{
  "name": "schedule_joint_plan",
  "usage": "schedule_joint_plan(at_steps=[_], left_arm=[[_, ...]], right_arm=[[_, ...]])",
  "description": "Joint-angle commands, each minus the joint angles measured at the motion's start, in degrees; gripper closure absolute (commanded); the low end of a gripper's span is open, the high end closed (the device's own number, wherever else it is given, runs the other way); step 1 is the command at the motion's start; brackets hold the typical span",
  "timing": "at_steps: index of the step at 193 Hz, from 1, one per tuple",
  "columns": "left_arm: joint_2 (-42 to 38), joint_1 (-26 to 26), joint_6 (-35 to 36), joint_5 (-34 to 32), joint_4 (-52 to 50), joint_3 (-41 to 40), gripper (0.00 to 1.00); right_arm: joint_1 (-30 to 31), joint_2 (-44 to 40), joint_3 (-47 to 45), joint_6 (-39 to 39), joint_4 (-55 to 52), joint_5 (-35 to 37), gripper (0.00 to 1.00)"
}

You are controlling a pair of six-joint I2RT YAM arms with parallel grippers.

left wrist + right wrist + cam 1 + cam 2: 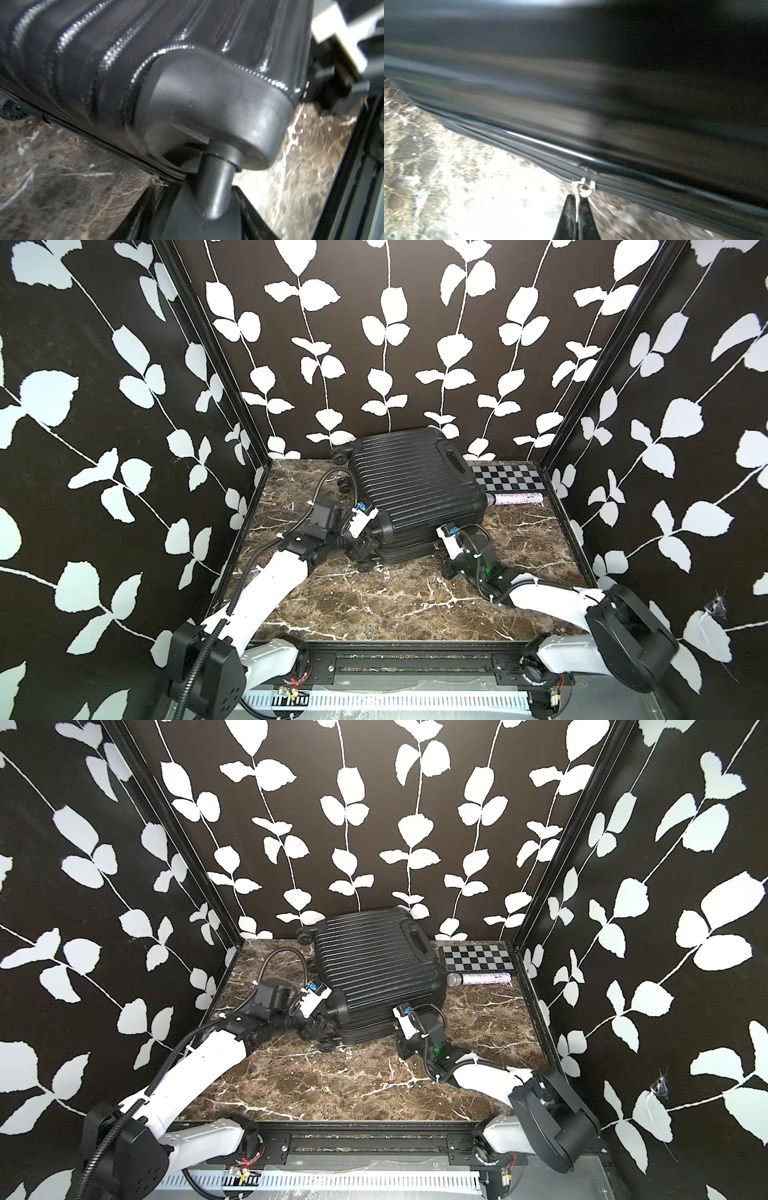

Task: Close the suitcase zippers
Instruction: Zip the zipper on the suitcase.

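— Holding anything on your right side?

— Yes. My right gripper (577,202) is clenched on the thin tab of the zipper pull (584,186), with the fingertips (569,209) pressed together on it. The pull sits on the zipper track (654,192) along the seam of the suitcase (411,481), on the side nearest me, toward its right end.

— And the left?

— My left gripper (197,207) is at the near left corner of the case. Its jaws stand partway apart with the corner caster (218,170) between them, and as far as my wrist view shows they are clasping it. A second small silver slider (160,181) sits on the seam just beside that caster.

— Where is the case itself?

— It lies flat on the marble table (395,605), ribbed shell up, at the back middle. Its far end is close to the leaf-patterned back wall (374,344). The wheels point left and the handle (454,462) is toward the right. A checkerboard (507,477) and a glittery microphone (517,498) lie in the back right corner, and the microphone's head is just beside the case.

— Is your right wrist view sharp?

— No. The shell is blurred, and only the pull and track read clearly.
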Motion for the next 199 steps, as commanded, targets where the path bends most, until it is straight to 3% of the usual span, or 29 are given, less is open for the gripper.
schedule_joint_plan(at_steps=[1, 19, 54, 112, 199], left_arm=[[-3.06, -1.68, -18.66, -14.45, 11.8, -0.47, 1.0], [-3.42, -4.65, -23.64, -19.2, 13.11, -1.91, 1.0], [-3.46, -7.92, -32.53, -22.56, 17.58, -5.08, 1.0], [-0.8, -9.4, -34.74, -19.62, 20.49, -4.81, 1.0], [2.39, -10.78, -40.58, -19.12, 27.29, -4.84, 1.0]], right_arm=[[4.45, 2.34, 2.92, 1.3, 2.41, -1.9, 1.0], [7.45, 4.61, 4.93, 2.59, 3.68, -0.87, 1.0], [12.6, 8.61, 8.57, 4.81, 6.5, -0.47, 1.0], [18.34, 13.57, 13.34, 6.08, 8.26, 1.57, 1.0], [21.23, 18.49, 17.14, 9.61, 12.31, 0.16, 1.0]])
